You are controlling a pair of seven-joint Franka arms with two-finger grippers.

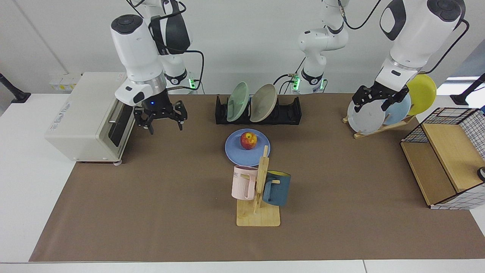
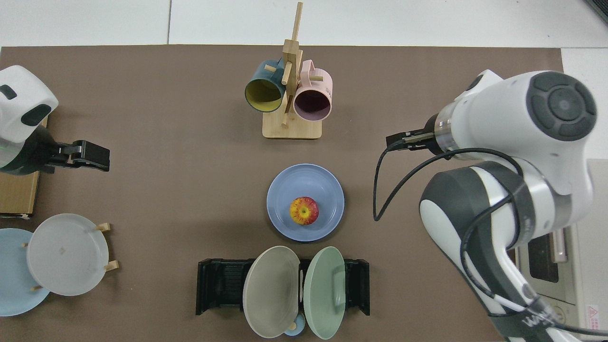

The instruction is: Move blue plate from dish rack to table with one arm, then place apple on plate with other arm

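Now the apple (image 1: 248,140) sits on the blue plate (image 1: 246,155), well apart from the open, empty right hand (image 1: 161,120).

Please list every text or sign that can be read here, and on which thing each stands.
"ME", on the pink mug; the rest is hidden.
Printed label on the toaster oven: too blurred to read.
Warning-triangle sticker on the toaster oven: text too small.
White lettering on the strap of the right arm: only "W" is clear.

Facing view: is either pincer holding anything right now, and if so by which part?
Nothing is held. The right pincer hangs open and empty beside the toaster oven; the left pincer, also open, waits by the wooden plate stand.
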